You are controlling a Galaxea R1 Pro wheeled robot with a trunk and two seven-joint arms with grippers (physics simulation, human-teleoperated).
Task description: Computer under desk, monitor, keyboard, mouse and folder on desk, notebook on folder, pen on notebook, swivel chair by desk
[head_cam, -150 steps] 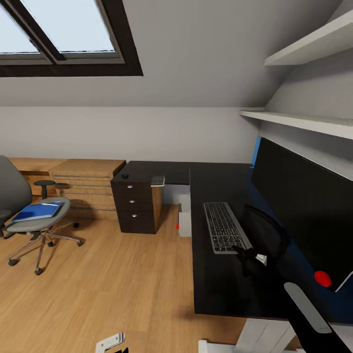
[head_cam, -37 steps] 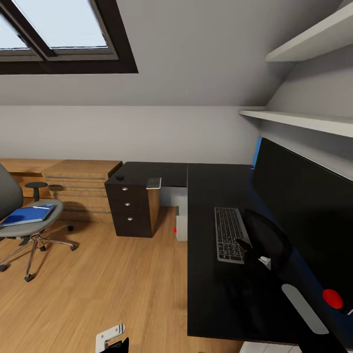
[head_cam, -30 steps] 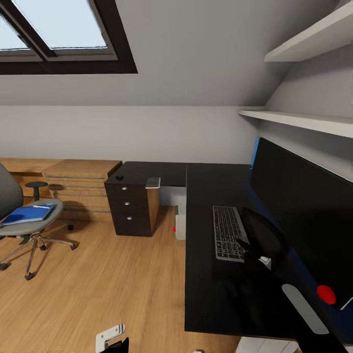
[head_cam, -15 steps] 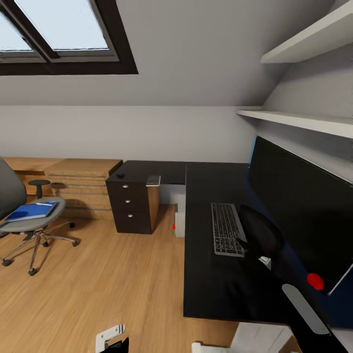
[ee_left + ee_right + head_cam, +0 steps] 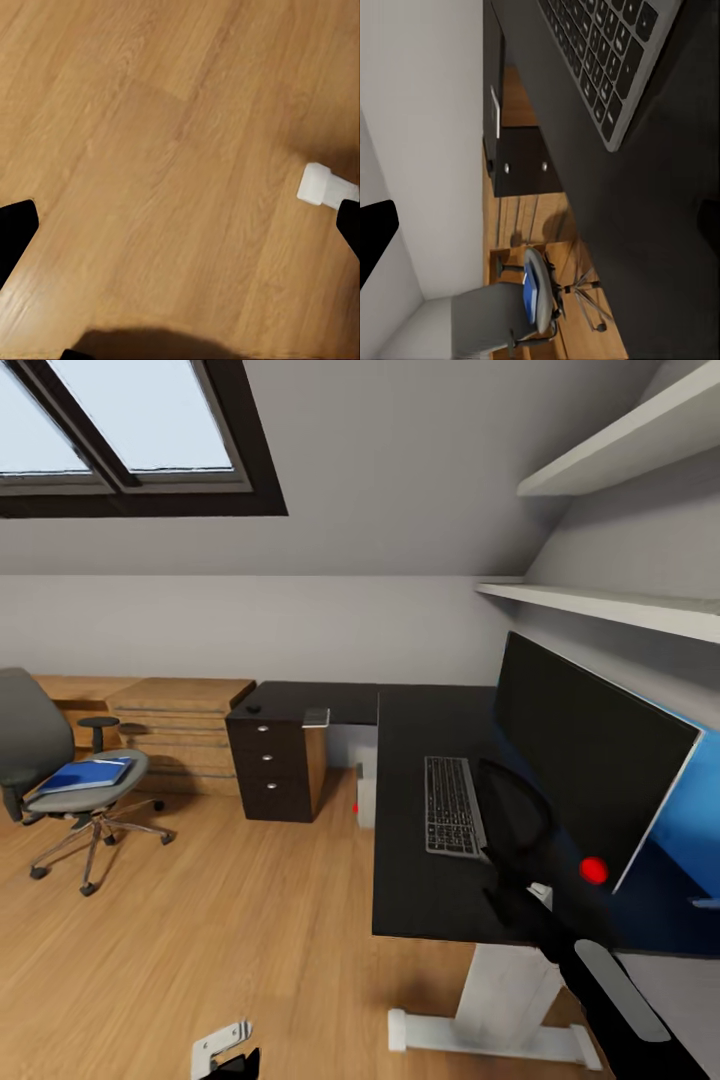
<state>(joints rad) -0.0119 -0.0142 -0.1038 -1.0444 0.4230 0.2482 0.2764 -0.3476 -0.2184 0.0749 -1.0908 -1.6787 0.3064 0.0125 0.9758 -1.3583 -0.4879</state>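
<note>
Attic bedroom w/ sloped grey-white ceiling, a dark-framed skylight (image 5: 130,440) upper left, wood plank floor (image 5: 200,930).

At right stands the black-topped table (image 5: 420,860) on a white pedestal leg (image 5: 500,990), w/ a blue back panel (image 5: 690,800). The monitor (image 5: 580,750) is upright on the table, black screen facing the room. The keyboard (image 5: 452,818) lies flat on the tabletop just beside the monitor, on its room side. Under the table, near the back wall, a light grey box w/ a red dot is the computer (image 5: 366,800), partly hidden.

A dark drawer unit (image 5: 275,770) sits at the table's far left end; a small dark oval on its top is prob. the mouse (image 5: 254,709), too small to be sure. A flat grey item (image 5: 316,716) lies near it, overhanging the edge. Low light-wood cabinets (image 5: 180,730) run along the wall.

The swivel chair (image 5: 70,790) is well apart from the table, out on the floor at left. The blue folder (image 5: 88,774) lies on its seat.

Right arm (image 5: 600,980) reaches up over the table's near edge; right fingers (image 5: 375,232) show as dark tips at the frame edges in the right wrist view, spread apart, above the tabletop near the keyboard. Left fingers (image 5: 15,232) likewise apart, empty, pointing at bare floor; a white table foot (image 5: 322,186) shows nearby.
</note>
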